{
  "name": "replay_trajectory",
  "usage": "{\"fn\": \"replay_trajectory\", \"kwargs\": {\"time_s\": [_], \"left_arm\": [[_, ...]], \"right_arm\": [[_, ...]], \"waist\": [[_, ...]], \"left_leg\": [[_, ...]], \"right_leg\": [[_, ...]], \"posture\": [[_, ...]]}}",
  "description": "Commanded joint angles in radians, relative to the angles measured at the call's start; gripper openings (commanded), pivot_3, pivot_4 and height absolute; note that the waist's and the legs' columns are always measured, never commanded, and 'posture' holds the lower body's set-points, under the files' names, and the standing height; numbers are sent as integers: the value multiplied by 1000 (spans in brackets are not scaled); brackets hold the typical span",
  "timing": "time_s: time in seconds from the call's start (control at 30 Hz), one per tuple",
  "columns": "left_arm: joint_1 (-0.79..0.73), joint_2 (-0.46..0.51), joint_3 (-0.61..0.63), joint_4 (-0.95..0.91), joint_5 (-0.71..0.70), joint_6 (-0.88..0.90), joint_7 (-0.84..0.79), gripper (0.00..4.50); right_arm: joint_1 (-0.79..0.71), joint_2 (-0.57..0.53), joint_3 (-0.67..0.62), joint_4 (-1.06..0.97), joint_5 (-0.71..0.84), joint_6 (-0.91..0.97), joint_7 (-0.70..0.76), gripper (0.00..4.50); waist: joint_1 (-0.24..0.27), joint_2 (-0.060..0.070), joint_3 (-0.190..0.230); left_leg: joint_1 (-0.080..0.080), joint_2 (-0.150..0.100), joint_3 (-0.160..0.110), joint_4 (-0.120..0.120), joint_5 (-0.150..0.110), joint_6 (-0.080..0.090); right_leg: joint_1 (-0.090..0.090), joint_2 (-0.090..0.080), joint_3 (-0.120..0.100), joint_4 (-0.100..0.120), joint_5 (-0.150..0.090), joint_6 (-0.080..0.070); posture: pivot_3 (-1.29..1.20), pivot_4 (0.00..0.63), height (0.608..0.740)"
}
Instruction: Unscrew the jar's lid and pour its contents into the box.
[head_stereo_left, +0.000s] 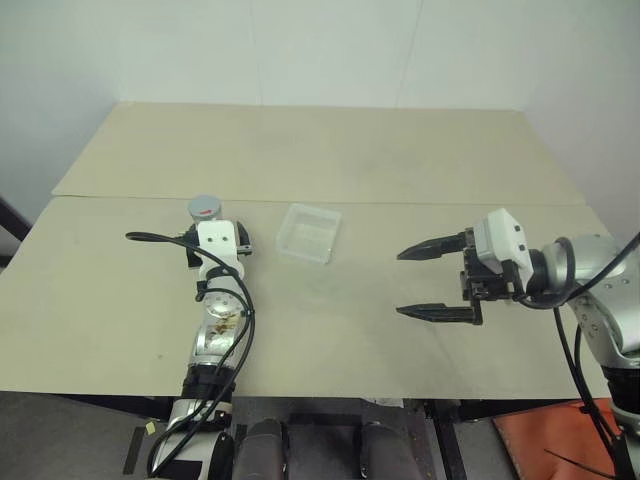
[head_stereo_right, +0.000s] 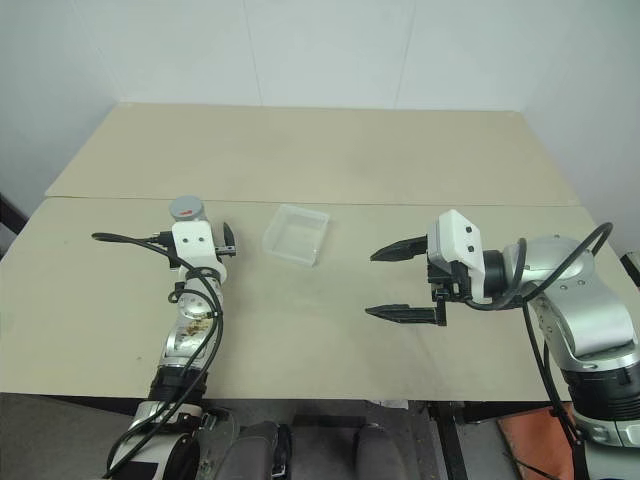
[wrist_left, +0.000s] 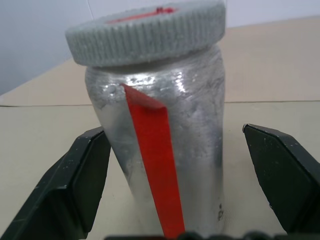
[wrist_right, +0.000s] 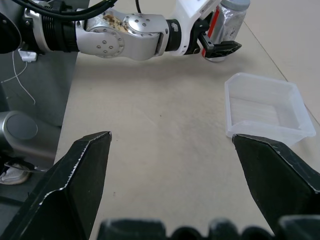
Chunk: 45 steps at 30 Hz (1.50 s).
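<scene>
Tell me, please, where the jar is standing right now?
The jar stands upright on the table's left side, between the left gripper's open fingers, left of the box.

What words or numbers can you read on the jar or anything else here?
None: no words or numbers can be read.
The jar: a plain red strip, no letters on it.
The lid: a red mark on top, not readable as writing.
The box: clear plastic, no label.
</scene>
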Motion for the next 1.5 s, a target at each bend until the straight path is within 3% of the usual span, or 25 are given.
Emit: {"fn": "replay_trajectory", "kwargs": {"time_s": [0.03,0.23,0.37,0.53,0.63,0.77,0.9,1.1,1.27,1.5], "left_arm": [[-39,7,11,25,0,-37,15,3834],[-50,15,6,51,7,-50,1,2063],[-37,41,0,-10,-9,-21,-63,2049],[11,202,-33,-284,-175,191,-448,2049],[17,275,-27,-383,-260,296,-578,2049],[-10,487,20,-509,-528,553,-914,2049],[-34,578,62,-538,-689,662,-1057,2049],[-84,590,26,-503,-777,628,-1245,2049],[-155,569,-75,-419,-723,543,-1360,2049],[-245,508,-157,-294,-648,398,-1464,2049]], "right_arm": [[-4,-16,-39,-30,19,-3,-5,4500],[-4,-12,-40,-34,20,-5,-12,4500],[2,-9,-41,-45,21,-8,-16,4500],[-26,16,-39,-64,42,2,-41,4500],[-36,26,-39,-67,56,9,-57,4500],[-107,80,-60,-53,122,76,-138,4500],[-190,131,-73,-59,183,168,-244,4500],[-358,227,-31,-94,262,347,-435,4500],[-481,316,33,-93,265,466,-564,4500],[-545,399,94,-92,232,556,-689,4500]], "waist": [[0,0,0],[0,0,0],[-1,0,0],[-5,0,0],[-5,0,0],[-11,0,0],[-20,0,0],[-22,0,0],[-23,0,0],[-22,0,0]], "left_leg": [[0,0,0,0,0,0],[0,0,0,0,0,0],[0,0,0,0,0,0],[-1,0,1,0,0,-1],[0,1,2,0,1,-1],[0,1,2,0,1,-1],[0,1,0,-1,1,-1],[0,1,0,-1,1,-1],[-1,1,3,-1,1,-1],[-7,1,5,1,1,-1]], "right_leg": [[0,0,0,0,0,0],[0,0,0,0,0,0],[0,0,0,0,0,0],[-1,0,0,0,0,0],[-1,0,0,1,0,0],[-1,1,0,1,0,0],[-1,0,0,1,0,0],[-2,1,0,1,0,0],[-2,1,0,1,0,0],[-7,1,-1,2,0,0]], "posture": [[0,150,740],[0,150,740],[0,150,740],[0,150,740],[0,150,740],[0,150,740],[0,150,740],[0,150,740],[0,150,740],[0,150,740]]}}
